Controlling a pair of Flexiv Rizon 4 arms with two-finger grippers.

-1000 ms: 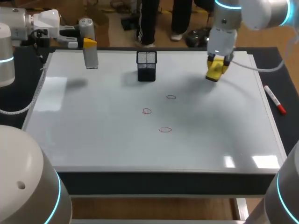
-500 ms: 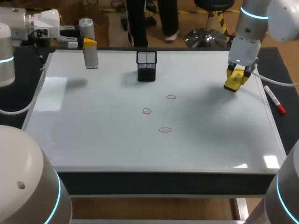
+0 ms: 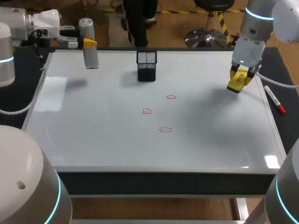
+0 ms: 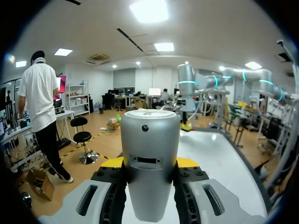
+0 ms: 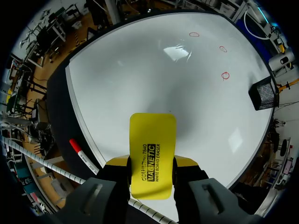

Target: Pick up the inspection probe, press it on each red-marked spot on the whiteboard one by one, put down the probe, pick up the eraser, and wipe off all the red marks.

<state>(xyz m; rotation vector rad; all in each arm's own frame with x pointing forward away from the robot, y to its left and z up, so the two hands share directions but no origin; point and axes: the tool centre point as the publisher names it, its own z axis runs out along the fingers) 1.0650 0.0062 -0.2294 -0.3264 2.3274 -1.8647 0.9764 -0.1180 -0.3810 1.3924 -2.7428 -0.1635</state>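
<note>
Head view: left tool (image 3: 88,43) at the whiteboard's (image 3: 93,121) far left corner, pinching the upright silver probe (image 3: 91,59). Right tool (image 3: 241,73) over the board's far right, clamped on the yellow eraser (image 3: 235,84). Three red marks (image 3: 165,129) mid-board; black mesh cup (image 3: 146,65) beyond them; red marker (image 3: 274,100) on the desk (image 3: 282,70).
Left wrist view: probe gripped between both fingers.
Right wrist view: eraser held from both sides, well apart from the marks.

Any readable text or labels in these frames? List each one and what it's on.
"MAGNETIC": on the yellow eraser, large black print, right wrist view.
"WHITE BOARD ERASER": same eraser, the line beside it.
One more short line on the eraser: too small to read.
Probe and red pen: no print that can be read.
</note>
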